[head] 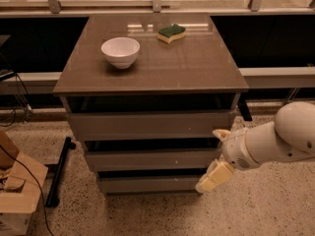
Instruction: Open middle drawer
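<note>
cabinet (147,77) stands centre frame, glossy brown top, three flat handle-less drawer fronts stacked below it. the middle drawer (152,160) is the second front down, just below centre of the frame, with a dark strip of its inside showing along its upper edge. the top drawer front (147,126) sits above it and looks taller and wider. the lowest drawer front (147,184) sits beneath and looks smallest. the white arm (275,144) comes in from the right edge, lower right of the frame. the gripper (216,155) is at the right end of the middle drawer, close against the cabinet's right side. its cream fingers are spread apart with nothing between them that i can make out: the upper fingertip (220,133) is level with the gap above the middle drawer, the lower fingertip (209,181) is down beside the lowest front. cannot tell whether either finger touches the drawer. on the cabinet top: a white bowl (120,52) upright at the left, and a green-and-yellow sponge (172,33) further back, right of the bowl, well apart from it. on the speckled floor at lower left: a cardboard box (17,195), with a black bar (59,171) lying between it and the cabinet.
</note>
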